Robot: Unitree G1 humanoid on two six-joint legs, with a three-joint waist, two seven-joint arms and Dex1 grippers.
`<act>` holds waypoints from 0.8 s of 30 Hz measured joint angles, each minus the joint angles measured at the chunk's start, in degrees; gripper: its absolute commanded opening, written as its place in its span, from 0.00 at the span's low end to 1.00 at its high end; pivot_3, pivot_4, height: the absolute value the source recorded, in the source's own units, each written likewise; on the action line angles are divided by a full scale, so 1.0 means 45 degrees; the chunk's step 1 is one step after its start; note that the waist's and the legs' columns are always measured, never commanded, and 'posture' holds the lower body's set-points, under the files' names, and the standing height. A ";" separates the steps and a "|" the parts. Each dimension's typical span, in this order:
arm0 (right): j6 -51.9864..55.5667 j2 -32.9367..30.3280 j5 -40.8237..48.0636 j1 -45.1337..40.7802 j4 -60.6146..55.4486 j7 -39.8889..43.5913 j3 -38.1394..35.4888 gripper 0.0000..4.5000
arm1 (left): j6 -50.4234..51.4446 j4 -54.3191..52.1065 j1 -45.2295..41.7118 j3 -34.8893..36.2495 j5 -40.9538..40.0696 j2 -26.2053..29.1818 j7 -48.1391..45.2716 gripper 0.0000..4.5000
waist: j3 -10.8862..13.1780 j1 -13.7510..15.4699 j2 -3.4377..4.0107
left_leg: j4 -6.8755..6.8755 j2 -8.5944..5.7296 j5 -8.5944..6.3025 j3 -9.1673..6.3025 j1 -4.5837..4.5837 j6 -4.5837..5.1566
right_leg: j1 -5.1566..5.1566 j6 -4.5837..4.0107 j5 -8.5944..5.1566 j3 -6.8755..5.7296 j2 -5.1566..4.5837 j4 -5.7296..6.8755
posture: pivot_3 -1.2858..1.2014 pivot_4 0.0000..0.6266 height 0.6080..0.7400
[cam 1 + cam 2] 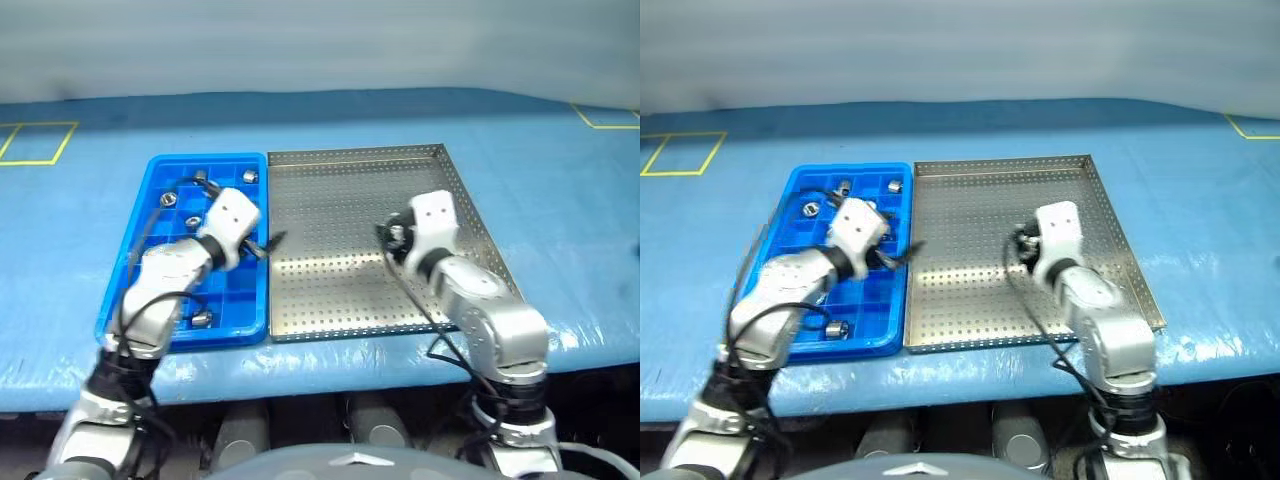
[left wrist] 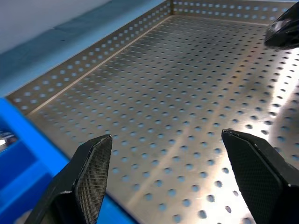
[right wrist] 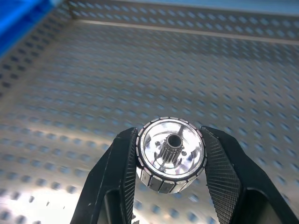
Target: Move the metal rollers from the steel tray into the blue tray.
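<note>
- I am holding one shiny, ridged metal roller with a dark hollow centre [image 3: 171, 155] in the right gripper [image 3: 171, 161]; the black fingers are clamped on its sides, and its bore is pointing back up along the fingers toward the wrist.
- That gripper is hovering over the large perforated steel tray [image 1: 330, 215], whose floor is showing no loose rollers.
- The bright blue plastic tray with square compartments [image 1: 160, 320] is lying to the left of my load, edge to edge with the steel tray, so I judge the carry has to run leftward across the shared rim.
- The left gripper [image 2: 170, 179] is nearer that tray, sitting at the seam with its fingers spread wide and empty.
- I am counting at least five rollers already in the blue compartments [image 1: 201, 319], though the left arm may be hiding others.
</note>
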 measured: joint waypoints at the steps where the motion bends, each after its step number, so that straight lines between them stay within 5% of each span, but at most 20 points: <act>1: -0.0223 0.0380 0.0267 -0.0362 0.0126 0.0493 0.0871 0.39 | 0.0221 -0.0143 0.0068 0.0563 -0.0006 0.0587 -0.0036 0.91 | 0.0001 0.0026 0.0000 | -0.0010 0.0002 0.0000 0.0000 -0.0006 0.0000 | -0.0004 -0.0002 -0.0001 -0.0002 -0.0001 -0.0004 | 0.52 0.24 1.00; 5: -0.0494 0.1090 0.1301 -0.1512 0.0709 0.2342 0.2874 0.39 | 0.0956 -0.0763 0.0845 0.1670 -0.0291 0.1985 -0.0678 0.91 | 0.0004 0.0171 -0.0001 | -0.0015 -0.0019 -0.0003 0.0005 -0.0025 -0.0003 | -0.0001 -0.0044 0.0022 -0.0006 -0.0039 -0.0040 | 0.54 0.24 1.00; 11: -0.1305 0.1145 0.1714 -0.3113 0.2411 0.4863 0.5295 0.39 | 0.2109 -0.1214 0.2080 0.3631 -0.2051 0.1960 -0.1248 0.91 | 0.0015 0.0629 -0.0032 | -0.0005 -0.0044 -0.0003 -0.0008 -0.0039 -0.0007 | 0.0004 -0.0046 0.0023 -0.0036 -0.0077 -0.0055 | 0.55 0.24 1.00; 17: -0.2120 0.1409 0.0668 -0.3466 0.5289 0.4597 0.5674 0.39 | 0.2626 -0.2019 0.3412 0.3673 -0.2996 0.1399 -0.1237 0.91 | 0.0014 0.0840 -0.0034 | -0.0006 -0.0038 0.0011 -0.0007 -0.0026 -0.0030 | -0.0002 -0.0052 0.0027 -0.0038 -0.0067 -0.0028 | 0.56 0.24 1.00; 24: -0.2408 0.1358 0.0065 -0.3624 0.5706 0.4357 0.5375 0.39 | 0.2826 -0.2373 0.3469 0.3099 -0.3089 0.1177 -0.0680 0.91 | 0.0014 0.0884 -0.0034 | -0.0009 -0.0036 0.0020 -0.0008 -0.0022 -0.0045 | -0.0001 -0.0054 0.0035 -0.0039 -0.0063 -0.0024 | 0.55 0.24 1.00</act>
